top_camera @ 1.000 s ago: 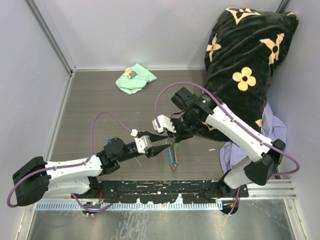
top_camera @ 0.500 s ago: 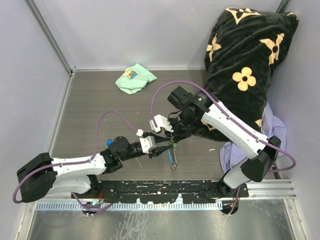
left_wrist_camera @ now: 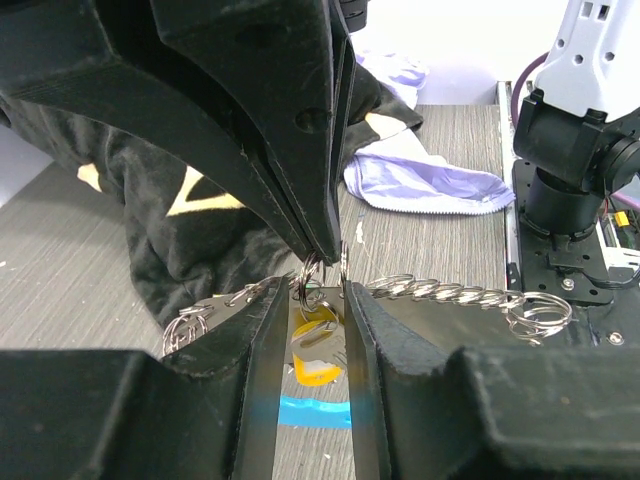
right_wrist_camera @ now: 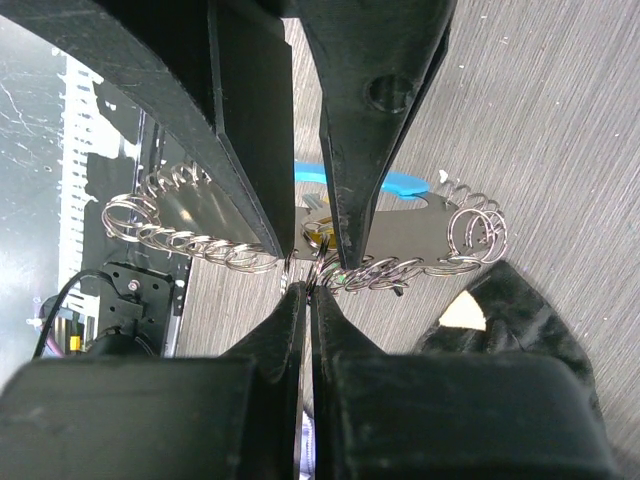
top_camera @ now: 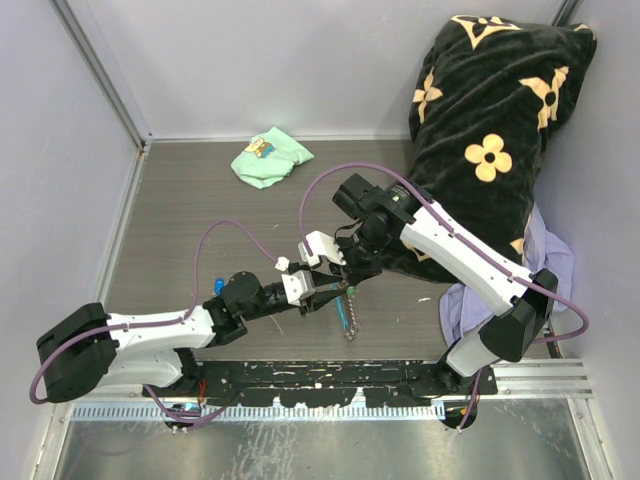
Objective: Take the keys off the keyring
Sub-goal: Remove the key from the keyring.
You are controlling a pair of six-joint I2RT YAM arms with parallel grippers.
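Your left gripper (left_wrist_camera: 320,290) has edged toward the right gripper (right_wrist_camera: 307,290), whose jaws pinch the keyring (left_wrist_camera: 310,268). Left jaws narrowly flank a yellowish key (left_wrist_camera: 315,358), grip unclear, above the grey wood-grain table (top_camera: 190,220) between pale walls (top_camera: 300,60).

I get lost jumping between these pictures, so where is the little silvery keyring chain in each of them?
Top external: the keyring chain sits just below the picture's middle, running downward.
Left wrist: it is strung from the middle toward the right.
Right wrist: links show left of the middle, with more to the right.
Shared landmark: the black cushion with yellow flowers, upper right, left, lower right.
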